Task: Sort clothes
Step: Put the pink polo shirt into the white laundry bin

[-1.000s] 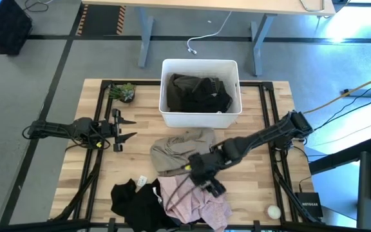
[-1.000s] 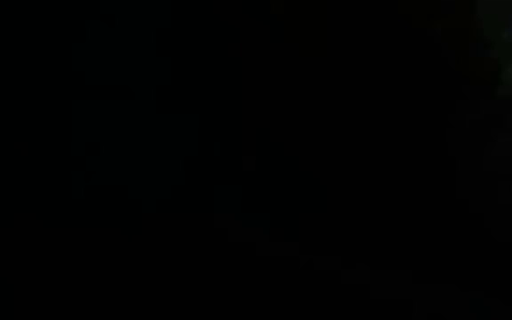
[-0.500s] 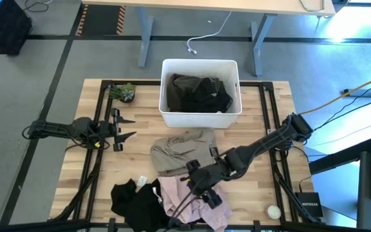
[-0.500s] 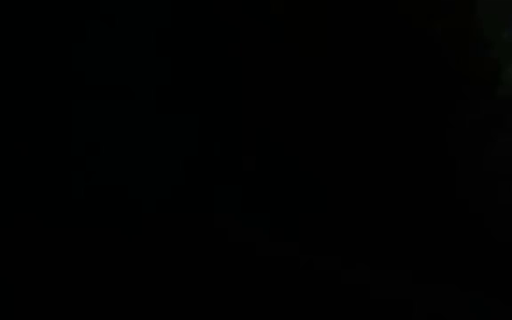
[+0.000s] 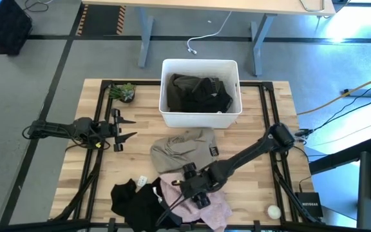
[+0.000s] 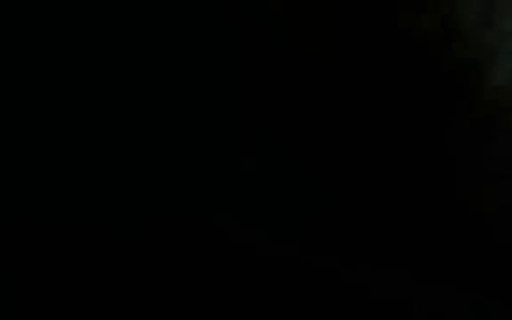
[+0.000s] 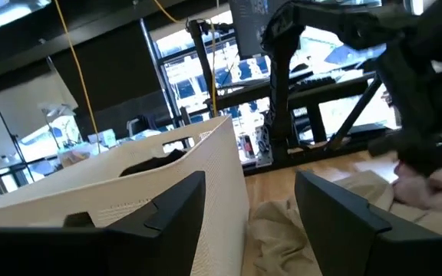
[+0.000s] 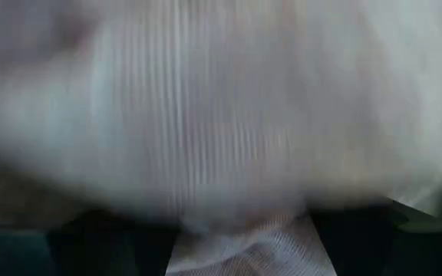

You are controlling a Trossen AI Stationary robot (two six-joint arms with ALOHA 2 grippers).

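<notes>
The right gripper [image 5: 187,189] is lowered onto the pale pink ribbed fabric garment [image 5: 201,205] at the table's near edge; its fingers are apart. A crumpled khaki beige garment [image 5: 180,150] is seen just behind it, a black garment [image 5: 136,201] beside it; dark garments [image 5: 199,93] are held in the white rectangular plastic bin [image 5: 200,116]. The left gripper [image 5: 122,129] is parked at the left, fingers apart.
</notes>
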